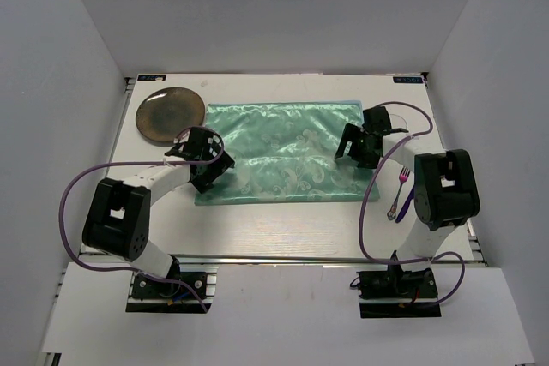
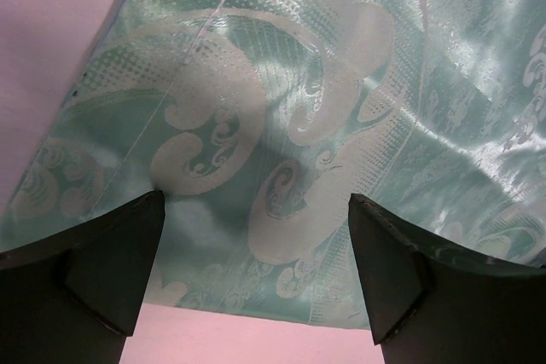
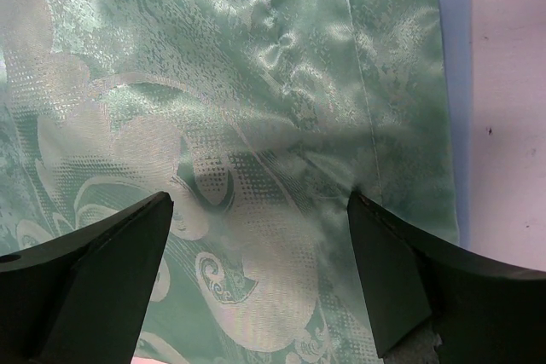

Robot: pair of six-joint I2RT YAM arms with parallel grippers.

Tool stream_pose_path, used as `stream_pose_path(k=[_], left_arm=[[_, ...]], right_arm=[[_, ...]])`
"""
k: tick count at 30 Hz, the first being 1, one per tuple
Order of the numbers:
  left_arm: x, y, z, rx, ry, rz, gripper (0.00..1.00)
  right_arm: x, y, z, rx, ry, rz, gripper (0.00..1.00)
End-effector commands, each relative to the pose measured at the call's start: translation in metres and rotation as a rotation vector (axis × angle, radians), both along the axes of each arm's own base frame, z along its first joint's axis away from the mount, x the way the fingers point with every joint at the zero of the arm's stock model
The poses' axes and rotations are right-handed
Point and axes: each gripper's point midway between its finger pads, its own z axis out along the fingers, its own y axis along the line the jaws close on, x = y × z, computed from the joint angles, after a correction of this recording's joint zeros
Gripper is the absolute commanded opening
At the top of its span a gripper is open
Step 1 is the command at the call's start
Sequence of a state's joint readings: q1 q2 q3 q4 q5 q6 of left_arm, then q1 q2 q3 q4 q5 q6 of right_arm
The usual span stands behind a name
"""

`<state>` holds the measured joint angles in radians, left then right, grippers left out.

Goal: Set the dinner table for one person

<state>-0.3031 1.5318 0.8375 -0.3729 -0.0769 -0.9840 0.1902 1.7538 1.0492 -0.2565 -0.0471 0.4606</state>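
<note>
Across the middle of the white worktop (image 1: 283,229), which spans the space ahead of both arms, lies a mint-green mat (image 1: 283,156). The left claw (image 2: 256,210) hangs wide open over its near-left corner, the right claw (image 3: 260,206) wide open over its right edge. A brown plate (image 1: 171,115) sits far left; a fork (image 1: 399,192) lies right of the mat.

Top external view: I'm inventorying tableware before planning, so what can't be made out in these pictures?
- Purple cutlery: top view, too small and partly behind the right arm; beyond a fork, the piece count is unclear.
- Plate: top view only, pattern too small.
- Mat: both wrist views, cut off by frame edges.
</note>
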Motion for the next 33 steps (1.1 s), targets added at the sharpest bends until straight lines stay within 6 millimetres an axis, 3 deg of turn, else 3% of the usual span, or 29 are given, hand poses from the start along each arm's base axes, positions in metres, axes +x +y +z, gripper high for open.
stream_pose_path(k=[1,3,6,8,11,13,14,15,16,17,20,21,22,23,26,29,33], left_arm=[[0.017,0.007,0.038,0.01,-0.093,0.026,0.98],[0.018,0.009,0.05,0.016,-0.113,0.03,0.98],[0.026,0.016,0.076,0.04,-0.168,0.061,0.98],[0.035,0.024,0.094,0.052,-0.205,0.101,0.98],[0.045,0.041,0.114,0.08,-0.258,0.215,0.98],[0.052,0.062,0.121,0.1,-0.291,0.303,0.98],[0.054,0.071,0.125,0.089,-0.301,0.366,0.98],[0.057,0.085,0.127,0.092,-0.313,0.42,0.98],[0.059,0.093,0.129,0.089,-0.323,0.462,0.98],[0.059,0.101,0.125,0.06,-0.321,0.521,0.98],[0.07,0.127,0.119,-0.013,-0.348,0.647,0.98],[0.068,0.132,0.102,-0.032,-0.329,0.662,0.98],[0.082,0.139,0.1,-0.107,-0.369,0.676,0.98],[0.081,0.143,0.086,-0.12,-0.362,0.681,0.98],[0.096,0.157,0.069,-0.159,-0.376,0.707,0.98],[0.102,0.167,0.052,-0.158,-0.345,0.732,0.97],[0.119,0.182,0.043,-0.158,-0.396,0.741,0.92]], right_arm=[[0.008,0.004,0.016,0.015,-0.037,0.005,0.89],[0.013,0.009,0.027,0.035,-0.058,0.028,0.89],[0.028,0.022,0.059,0.089,-0.144,0.089,0.89],[0.035,0.033,0.086,0.127,-0.188,0.133,0.89],[0.031,0.051,0.133,0.19,-0.289,0.23,0.89],[0.01,0.07,0.173,0.274,-0.37,0.344,0.89],[-0.002,0.078,0.178,0.319,-0.394,0.396,0.89],[-0.02,0.085,0.207,0.368,-0.473,0.453,0.89],[-0.042,0.098,0.222,0.466,-0.482,0.515,0.89],[-0.064,0.101,0.243,0.522,-0.576,0.567,0.89],[-0.125,0.11,0.277,0.692,-0.651,0.691,0.89],[-0.138,0.111,0.288,0.718,-0.686,0.727,0.89],[-0.151,0.111,0.296,0.737,-0.697,0.744,0.89],[-0.167,0.11,0.305,0.741,-0.733,0.774,0.89],[-0.198,0.105,0.314,0.759,-0.762,0.829,0.89],[-0.217,0.104,0.31,0.786,-0.75,0.869,0.89],[-0.226,0.103,0.307,0.79,-0.764,0.904,0.89]])
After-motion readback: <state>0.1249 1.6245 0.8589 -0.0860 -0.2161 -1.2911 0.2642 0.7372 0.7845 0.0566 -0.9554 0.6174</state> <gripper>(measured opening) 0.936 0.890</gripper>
